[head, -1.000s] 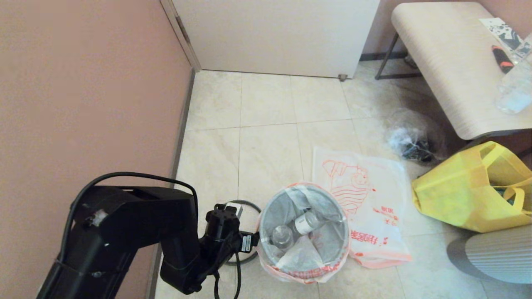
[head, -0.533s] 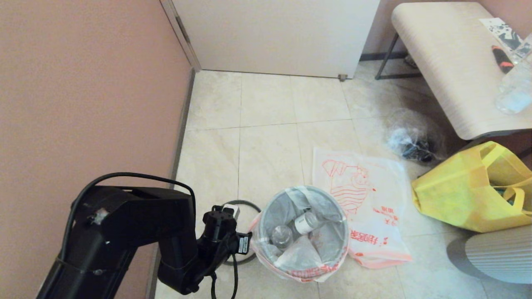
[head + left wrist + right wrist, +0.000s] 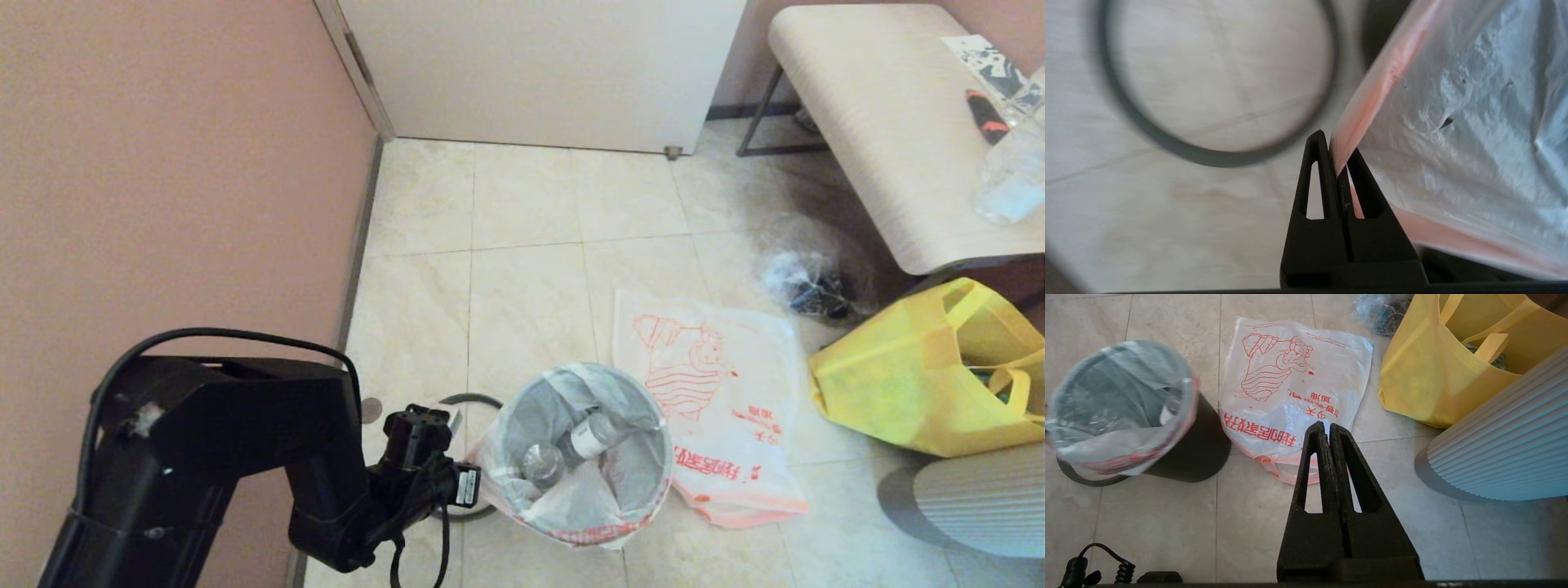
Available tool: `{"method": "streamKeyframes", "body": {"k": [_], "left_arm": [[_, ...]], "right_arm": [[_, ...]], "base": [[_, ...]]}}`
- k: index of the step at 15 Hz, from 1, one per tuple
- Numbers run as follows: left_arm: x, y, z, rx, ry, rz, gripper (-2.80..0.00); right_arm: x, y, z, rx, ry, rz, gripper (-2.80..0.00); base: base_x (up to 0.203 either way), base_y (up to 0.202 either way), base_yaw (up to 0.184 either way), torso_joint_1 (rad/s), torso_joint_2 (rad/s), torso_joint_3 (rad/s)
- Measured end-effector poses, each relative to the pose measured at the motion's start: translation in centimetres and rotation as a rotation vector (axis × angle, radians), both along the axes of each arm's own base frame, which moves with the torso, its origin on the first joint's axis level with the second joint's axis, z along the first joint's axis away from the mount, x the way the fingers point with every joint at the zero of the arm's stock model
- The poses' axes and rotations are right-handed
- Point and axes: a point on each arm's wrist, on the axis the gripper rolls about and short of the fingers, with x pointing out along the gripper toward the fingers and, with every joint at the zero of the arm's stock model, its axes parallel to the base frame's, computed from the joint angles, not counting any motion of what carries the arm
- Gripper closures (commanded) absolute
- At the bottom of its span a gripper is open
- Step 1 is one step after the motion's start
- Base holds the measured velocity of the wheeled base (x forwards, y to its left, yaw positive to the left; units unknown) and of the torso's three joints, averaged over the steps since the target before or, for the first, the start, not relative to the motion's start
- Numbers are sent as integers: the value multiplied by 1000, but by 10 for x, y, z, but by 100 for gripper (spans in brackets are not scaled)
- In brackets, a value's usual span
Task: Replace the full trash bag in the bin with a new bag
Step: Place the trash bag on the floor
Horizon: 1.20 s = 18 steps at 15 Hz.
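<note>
Here, left gripper (image 3: 1336, 157) clamped on pink rim of full trash bag (image 3: 571, 482) in bin (image 3: 1196, 445); right gripper (image 3: 1327, 430) closed, empty, parked above floor.

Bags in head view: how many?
4. Full trash bag in the bin. New bag flat on the floor beside it. Clear bag near the bench. Yellow tote at right. None obviously hidden.
</note>
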Motion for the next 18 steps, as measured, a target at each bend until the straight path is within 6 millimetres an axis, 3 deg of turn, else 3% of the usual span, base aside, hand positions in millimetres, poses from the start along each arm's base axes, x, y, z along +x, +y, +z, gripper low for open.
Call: {"method": "streamKeyframes", "body": {"k": [3,8,13,18], "left_arm": [[-1,6,9,130,-53,67,0],[-16,2,32,124,-54,36,0],[-32,0,46,-46,101,-87,0],[-30,-4,58,-185,131,-166,0]], "right_arm": [[0,0,0,0,0,0,0],[0,0,0,0,0,0,0],[0,0,0,0,0,0,0],[0,0,0,0,0,0,0]], "base": [[0,0,0,0,0,0],[0,0,0,0,0,0],[0,0,0,0,0,0],[0,0,0,0,0,0]]}}
